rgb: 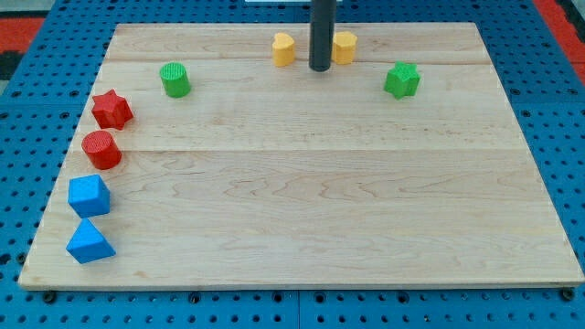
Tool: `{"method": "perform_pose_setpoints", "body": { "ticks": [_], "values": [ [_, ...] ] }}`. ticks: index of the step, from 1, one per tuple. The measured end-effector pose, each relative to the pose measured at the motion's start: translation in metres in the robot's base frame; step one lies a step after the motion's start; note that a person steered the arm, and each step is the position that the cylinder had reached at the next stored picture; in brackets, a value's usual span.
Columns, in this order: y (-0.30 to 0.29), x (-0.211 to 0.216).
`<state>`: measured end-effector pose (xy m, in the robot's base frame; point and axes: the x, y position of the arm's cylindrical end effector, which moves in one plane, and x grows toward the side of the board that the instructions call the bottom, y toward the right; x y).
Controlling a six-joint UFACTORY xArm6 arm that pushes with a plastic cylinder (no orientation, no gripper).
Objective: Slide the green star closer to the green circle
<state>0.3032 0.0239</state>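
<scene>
Our tip point(319, 68) rests on the wooden board point(302, 210) near the view's top, between two yellow blocks: one point(284, 49) just to its left, the other point(345, 47) just to its right and partly hidden by the rod. We carry no claw (only a bare rod), so nothing is grasped. The green star point(401, 80) lies to the tip's right, apart from it. The green circle point(175, 79) sits well to its left. Far left and lower are the red star point(111, 110), red cylinder point(101, 150), blue cube point(89, 196) and blue wedge point(90, 242).
</scene>
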Motion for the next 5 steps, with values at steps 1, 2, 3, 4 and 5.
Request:
{"method": "perform_pose_setpoints", "body": {
  "ticks": [1,2,3,4,5],
  "values": [
    [-0.096,-0.002],
    [-0.095,-0.035],
    [-0.056,-0.050],
    [-0.015,-0.049],
    [-0.013,-0.022]
  ]
}}
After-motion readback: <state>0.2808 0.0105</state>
